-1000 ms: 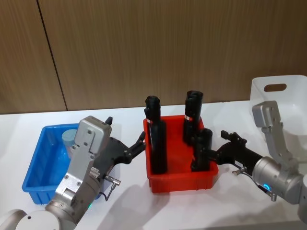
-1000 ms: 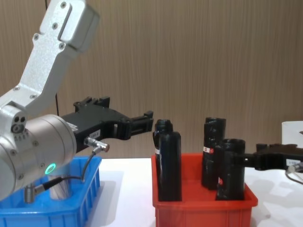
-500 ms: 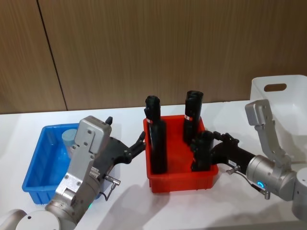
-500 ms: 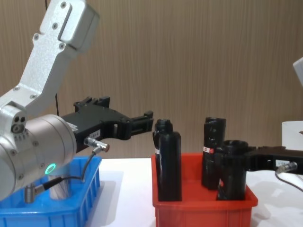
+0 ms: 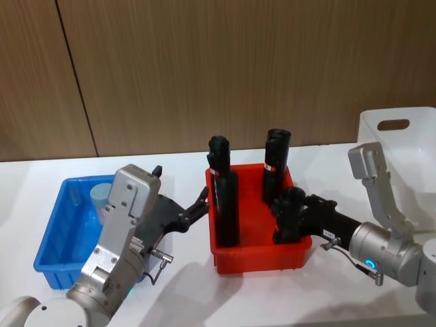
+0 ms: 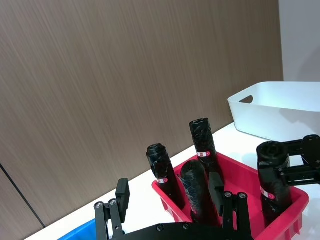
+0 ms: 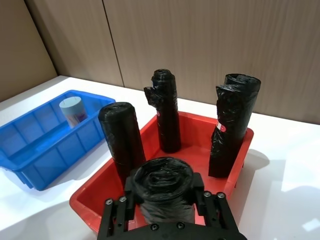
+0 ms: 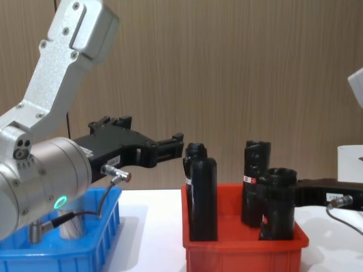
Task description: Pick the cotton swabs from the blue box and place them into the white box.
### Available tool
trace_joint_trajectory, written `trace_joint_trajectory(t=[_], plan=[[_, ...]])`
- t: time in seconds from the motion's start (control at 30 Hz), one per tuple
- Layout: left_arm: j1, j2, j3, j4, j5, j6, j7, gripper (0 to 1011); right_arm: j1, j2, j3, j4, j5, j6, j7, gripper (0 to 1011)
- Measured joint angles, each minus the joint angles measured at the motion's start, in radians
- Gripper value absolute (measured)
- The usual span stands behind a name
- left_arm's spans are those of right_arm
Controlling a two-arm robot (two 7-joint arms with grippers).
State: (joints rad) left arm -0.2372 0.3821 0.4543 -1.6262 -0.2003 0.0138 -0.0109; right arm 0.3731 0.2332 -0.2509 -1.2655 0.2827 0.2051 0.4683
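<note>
Since a second ago the right gripper [image 5: 294, 219] has pushed in from the right toward the red bin [image 5: 259, 251], and its jaws now sit on either side of the nearest black tube [image 5: 289, 214] at the bin's near right corner; the right wrist view shows a finger on each flank of the tube, though whether they actually press it I cannot tell. That tube stands upright, as do the three other black tubes [image 5: 225, 204] deeper in the bin. The left gripper [image 5: 201, 204] has not shifted: it hangs above the gap between the blue box [image 5: 51, 235] and the red bin, jaws apart and holding nothing.

Nearest the desk's [image 5: 184, 286] left front sits the blue box, with one tub of cotton swabs [image 5: 100, 195] standing upright against its far wall, pale lid up. The red bin is at the middle of the desk, just beside the blue box. Farther back, at the desk's far right corner, is the white box [image 5: 402, 133], its handle slot facing this way.
</note>
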Motion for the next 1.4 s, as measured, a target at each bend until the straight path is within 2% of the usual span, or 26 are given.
trace_joint_trajectory(t=[0.13, 0.23, 0.6, 0.9, 1.1, 1.4], plan=[[0.0, 0.0, 0.0, 0.0, 0.0, 0.0, 0.0, 1004, -0.005, 0.004, 0.001, -0.011, 0.008, 0.003, 0.004, 576], [0.0, 0.0, 0.0, 0.0, 0.0, 0.0, 0.0, 1004, -0.008, 0.006, 0.001, -0.019, 0.013, 0.004, 0.005, 547], [0.0, 0.0, 0.0, 0.0, 0.0, 0.0, 0.0, 1004, -0.021, 0.017, 0.008, -0.061, 0.034, 0.01, 0.004, 485], [0.0, 0.0, 0.0, 0.0, 0.0, 0.0, 0.0, 1004, -0.023, 0.031, 0.025, -0.123, 0.058, 0.009, -0.019, 441], [0.0, 0.0, 0.0, 0.0, 0.0, 0.0, 0.0, 1004, -0.007, 0.047, 0.049, -0.171, 0.068, 0.004, -0.055, 409], [0.0, 0.0, 0.0, 0.0, 0.0, 0.0, 0.0, 1004, 0.029, 0.069, 0.085, -0.197, 0.066, 0.0, -0.115, 381]])
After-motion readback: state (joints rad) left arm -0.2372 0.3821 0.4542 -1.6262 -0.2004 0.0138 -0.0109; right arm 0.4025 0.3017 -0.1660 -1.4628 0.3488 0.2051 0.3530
